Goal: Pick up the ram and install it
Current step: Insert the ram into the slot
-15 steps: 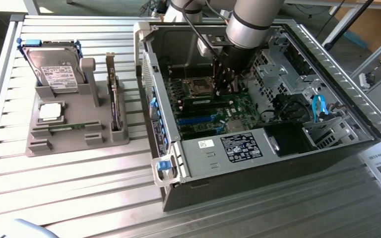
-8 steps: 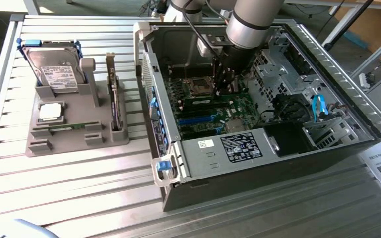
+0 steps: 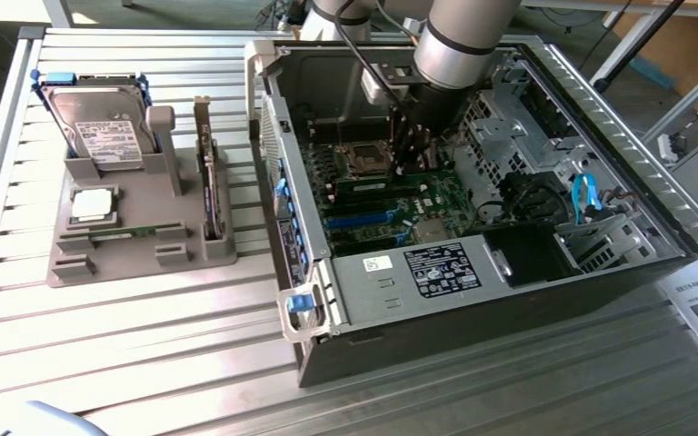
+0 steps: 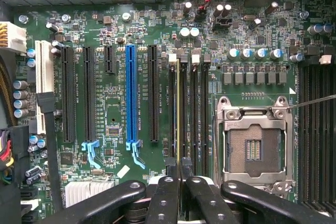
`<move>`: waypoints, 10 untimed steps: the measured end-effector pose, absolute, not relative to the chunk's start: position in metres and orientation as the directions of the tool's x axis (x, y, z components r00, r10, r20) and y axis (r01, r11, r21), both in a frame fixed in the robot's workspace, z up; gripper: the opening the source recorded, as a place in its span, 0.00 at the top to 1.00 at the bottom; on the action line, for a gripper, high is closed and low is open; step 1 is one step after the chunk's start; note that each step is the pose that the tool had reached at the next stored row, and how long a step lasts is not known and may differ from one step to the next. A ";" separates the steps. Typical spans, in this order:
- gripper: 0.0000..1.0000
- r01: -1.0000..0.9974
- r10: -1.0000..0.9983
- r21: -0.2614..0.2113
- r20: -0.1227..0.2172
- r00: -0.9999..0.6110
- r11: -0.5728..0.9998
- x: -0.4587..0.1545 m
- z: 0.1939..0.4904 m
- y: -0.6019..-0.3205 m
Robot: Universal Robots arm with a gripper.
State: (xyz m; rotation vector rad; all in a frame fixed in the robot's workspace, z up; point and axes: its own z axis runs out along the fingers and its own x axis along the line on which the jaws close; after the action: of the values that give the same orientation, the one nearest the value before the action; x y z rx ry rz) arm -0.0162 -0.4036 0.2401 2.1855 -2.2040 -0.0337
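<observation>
Exterior view: we look down from above and off to one side, from well back, over the worktop point(image 3: 143, 363) and into the open computer case point(image 3: 471, 331).
Wrist view: we ride on the arm point(image 3: 464, 41), facing straight onto the motherboard point(image 4: 121, 103) from close by, past the claw point(image 4: 178, 167).
Shared ground: both views take in the motherboard and its processor socket point(image 4: 255, 148).

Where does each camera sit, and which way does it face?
Exterior view: high up, looking down into the open black computer case; the grey arm shows.
Wrist view: on the wrist, facing the green motherboard; the black gripper shows, shut on the thin green ram stick.
Shared: the motherboard and its square metal processor socket.
</observation>
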 end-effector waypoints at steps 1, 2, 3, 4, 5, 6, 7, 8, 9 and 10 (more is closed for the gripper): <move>0.88 -0.999 -1.000 0.042 0.011 -0.007 0.007 -0.016 0.240 -0.404; 0.88 -0.999 -1.000 0.042 0.011 -0.007 0.007 -0.016 0.240 -0.404; 0.88 -0.999 -1.000 0.042 0.011 -0.007 0.007 -0.016 0.240 -0.404; 0.88 -0.999 -1.000 0.042 0.011 -0.007 0.007 -0.016 0.240 -0.404; 0.88 -0.999 -1.000 0.042 0.011 -0.007 0.007 -0.016 0.240 -0.404; 0.88 -0.999 -1.000 0.042 0.011 -0.007 0.007 -0.016 0.240 -0.404; 0.88 -0.999 -1.000 0.042 0.011 -0.007 0.007 -0.016 0.240 -0.404; 0.88 -0.999 -1.000 0.042 0.011 -0.006 0.007 -0.016 0.240 -0.404; 0.88 -0.999 -1.000 0.042 0.011 -0.006 0.007 -0.015 0.240 -0.404; 0.88 -0.999 -1.000 0.042 0.011 -0.007 0.007 -0.015 0.240 -0.404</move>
State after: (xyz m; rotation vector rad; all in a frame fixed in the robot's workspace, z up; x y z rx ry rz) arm -0.0153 -0.4036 0.2401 2.1872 -2.2023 -0.0336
